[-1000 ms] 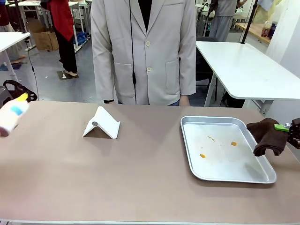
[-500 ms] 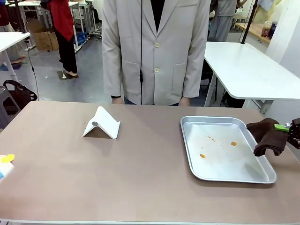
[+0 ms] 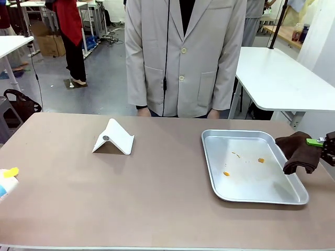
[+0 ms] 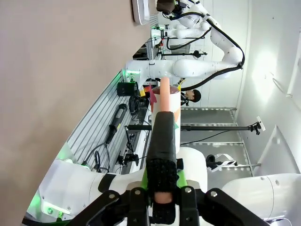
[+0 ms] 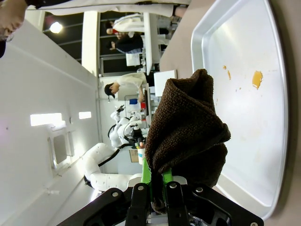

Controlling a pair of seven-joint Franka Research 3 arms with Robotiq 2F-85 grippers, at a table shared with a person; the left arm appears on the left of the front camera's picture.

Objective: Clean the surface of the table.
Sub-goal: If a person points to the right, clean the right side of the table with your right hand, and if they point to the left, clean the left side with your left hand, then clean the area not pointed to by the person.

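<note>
Front: right pincer [image 3: 315, 142] clenched on brown cloth [image 3: 297, 152], tray [image 3: 251, 178] just inward of it on the table [image 3: 131, 193]. Lower flat, wipe evenly. Left wrist: left pincer [image 4: 162, 117] grasping a bottle [image 4: 165, 92], table off beside it. Right wrist: cloth bunched ahead of the pincer — spread first.

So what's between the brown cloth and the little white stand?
In the front view, the silver tray with orange spots lies between the brown cloth and white stand, then bare table.
</note>
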